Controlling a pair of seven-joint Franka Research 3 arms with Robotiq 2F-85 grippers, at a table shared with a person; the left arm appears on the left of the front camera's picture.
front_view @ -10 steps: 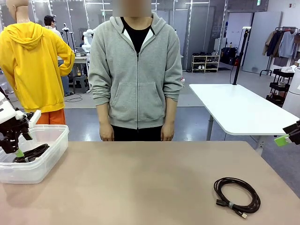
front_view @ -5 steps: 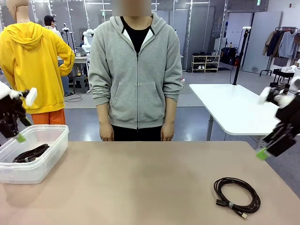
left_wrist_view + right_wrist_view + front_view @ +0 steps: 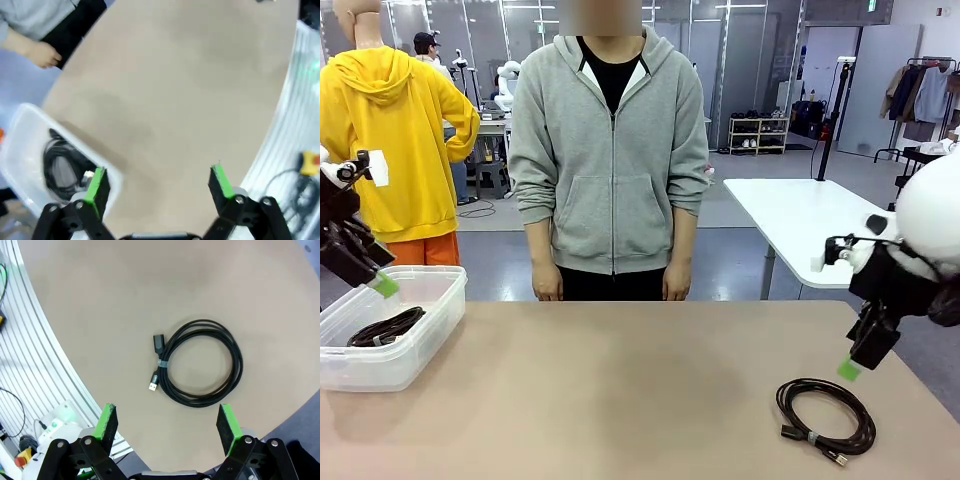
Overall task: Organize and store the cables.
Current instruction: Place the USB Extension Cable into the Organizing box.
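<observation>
**Tan tabletop, two coils, both tools empty**

Tan tabletop (image 3: 620, 390) spans the front view, with a person in a grey hoodie (image 3: 610, 150) standing at its far edge, arms down. A clear plastic bin (image 3: 415, 345) sits at the left end of the tabletop. Inside the bin lies one coiled black cable (image 3: 386, 327), also seen in the left wrist view against the bin's floor. A second, larger coiled cable (image 3: 825, 418) lies flat on the bare surface near the right front, its plug ends pointing toward the near edge. The right tool (image 3: 167, 424) hangs above this coil without touching it, green pads spread wide. The left tool (image 3: 157, 182) hangs raised over the bin's near side, pads likewise spread, pinching nothing.
</observation>
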